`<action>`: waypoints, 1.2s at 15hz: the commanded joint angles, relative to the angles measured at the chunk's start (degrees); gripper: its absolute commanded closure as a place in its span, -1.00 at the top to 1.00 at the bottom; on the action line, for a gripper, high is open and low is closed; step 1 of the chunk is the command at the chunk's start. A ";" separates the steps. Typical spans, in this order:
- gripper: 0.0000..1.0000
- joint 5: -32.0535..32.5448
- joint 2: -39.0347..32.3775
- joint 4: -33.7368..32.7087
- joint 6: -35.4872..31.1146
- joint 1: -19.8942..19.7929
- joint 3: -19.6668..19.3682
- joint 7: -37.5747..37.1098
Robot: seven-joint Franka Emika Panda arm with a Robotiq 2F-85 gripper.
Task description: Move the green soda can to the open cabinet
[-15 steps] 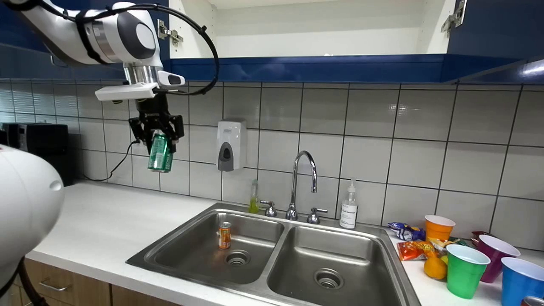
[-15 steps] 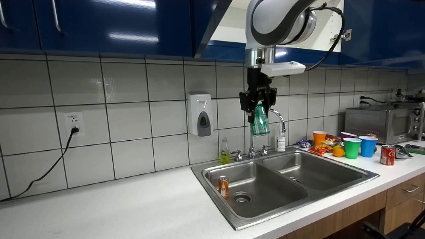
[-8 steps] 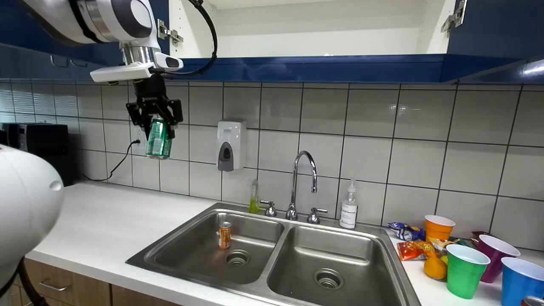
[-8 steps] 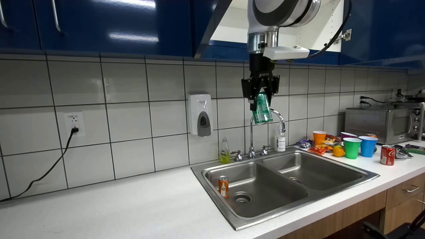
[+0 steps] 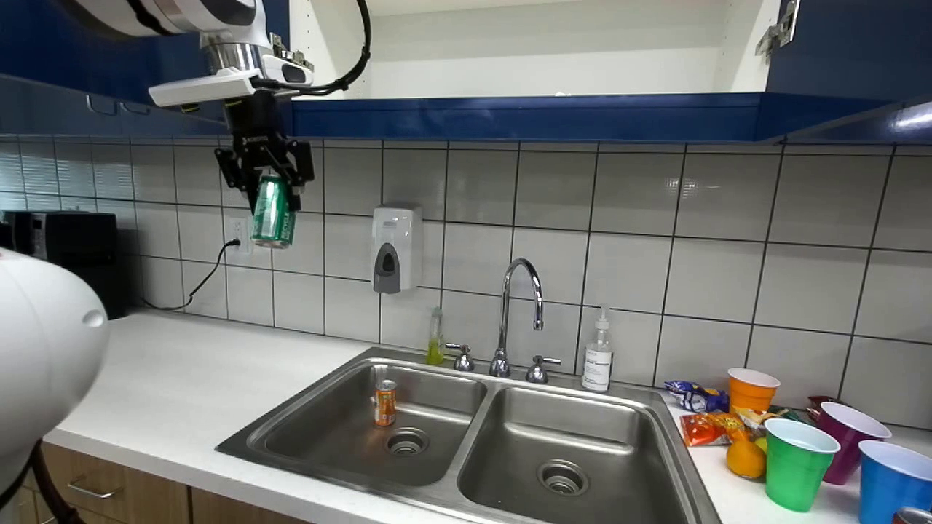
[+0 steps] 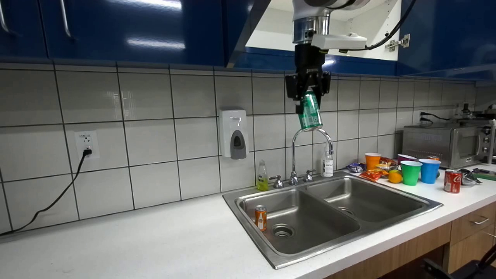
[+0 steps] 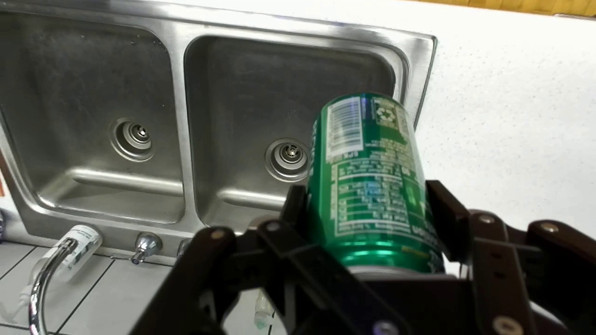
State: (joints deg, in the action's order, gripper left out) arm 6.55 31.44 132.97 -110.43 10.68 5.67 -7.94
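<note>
In an exterior view, at the frame's upper left, the black pincer (image 5: 275,202) is pinching the green cylindrical metal soda can (image 5: 273,220) by its sides, likely the best place, as the smooth wall is probably needing moderate squeeze against slipping or denting.

The gripper (image 5: 274,202) is located higher than the double sink (image 5: 472,440), toward the sink's left-hand end as viewed. It clamps the green soda can (image 5: 272,222) by opposite sides. The open cabinet (image 5: 539,65) is mounted above the sink. One orange can (image 5: 384,404) stands inside the sink's left-hand basin (image 5: 342,433). The faucet (image 5: 504,327) is fitted at the sink's rear rim. The green cup (image 5: 799,466) stands on the counter (image 5: 211,356) near the sink's right-hand edge.
</note>
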 commanded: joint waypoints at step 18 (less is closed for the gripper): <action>-0.20 3.48 0.57 -13.07 7.65 -4.18 2.64 0.45</action>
State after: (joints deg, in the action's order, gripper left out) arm 9.17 32.22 123.11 -105.40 8.23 6.82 -7.94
